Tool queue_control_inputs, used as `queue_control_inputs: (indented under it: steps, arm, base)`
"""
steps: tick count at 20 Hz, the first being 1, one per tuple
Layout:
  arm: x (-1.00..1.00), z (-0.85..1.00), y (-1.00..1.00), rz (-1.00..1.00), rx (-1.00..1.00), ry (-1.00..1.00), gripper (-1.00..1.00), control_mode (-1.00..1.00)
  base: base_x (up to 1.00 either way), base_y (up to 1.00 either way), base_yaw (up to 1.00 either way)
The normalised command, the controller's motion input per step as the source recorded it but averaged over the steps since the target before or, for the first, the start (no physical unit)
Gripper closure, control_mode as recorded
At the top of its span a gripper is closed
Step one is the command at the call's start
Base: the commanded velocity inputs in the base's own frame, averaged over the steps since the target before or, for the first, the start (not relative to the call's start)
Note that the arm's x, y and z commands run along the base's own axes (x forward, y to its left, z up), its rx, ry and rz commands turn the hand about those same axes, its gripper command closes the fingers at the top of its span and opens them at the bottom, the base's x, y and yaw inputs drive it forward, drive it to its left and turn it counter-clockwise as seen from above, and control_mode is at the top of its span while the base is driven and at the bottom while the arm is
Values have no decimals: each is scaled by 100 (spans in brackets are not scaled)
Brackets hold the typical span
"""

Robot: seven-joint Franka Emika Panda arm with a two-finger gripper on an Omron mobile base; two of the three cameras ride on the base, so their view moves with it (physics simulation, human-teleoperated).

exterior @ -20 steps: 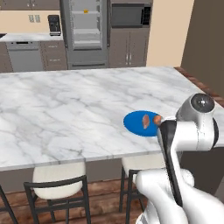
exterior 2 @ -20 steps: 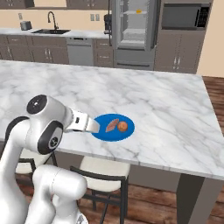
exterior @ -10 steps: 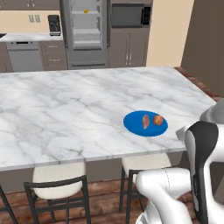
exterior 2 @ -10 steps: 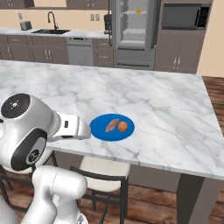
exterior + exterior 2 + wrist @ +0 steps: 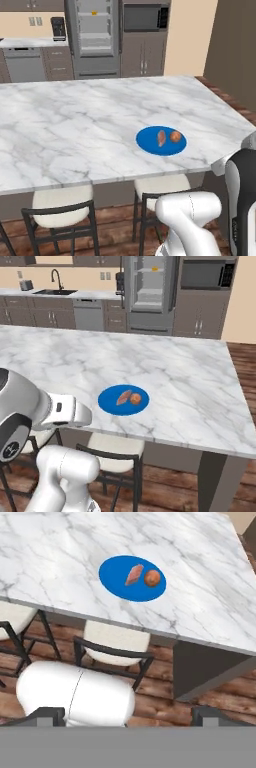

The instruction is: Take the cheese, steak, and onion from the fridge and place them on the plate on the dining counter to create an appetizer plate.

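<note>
Hand view: our gripper (image 5: 125, 714) stands released, empty. On the plate (image 5: 116, 579) we find steak (image 5: 134, 575) and onion (image 5: 152, 578). Cheese (image 5: 155, 269) left in the fridge (image 5: 150, 286) risks incomplete plating.

plate (image 5: 150, 143): blue, on dining counter (image 5: 75, 125) | steak (image 5: 161, 138), onion (image 5: 175, 136): side by side on it
</note>
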Motion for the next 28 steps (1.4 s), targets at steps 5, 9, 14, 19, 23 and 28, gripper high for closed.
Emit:
queue_control_inputs:
  steps: [5,9,14,19,23,28]
  arm:
    - [0,0,0,0,0,0,-100,100]
    - [0,0,0,0,0,0,-100,100]
    - [0,0,0,0,0,0,-100,100]
    - [0,0,0,0,0,0,-100,100]
    - [0,0,0,0,0,0,-100,100]
    - [0,0,0,0,0,0,-100,100]
  base:
    - [-39,-100,-15]
    - [-2,-100,-12]
    - [13,-100,-9]
    - [43,-100,-7]
    - [84,-100,-4]
    - [100,-100,0]
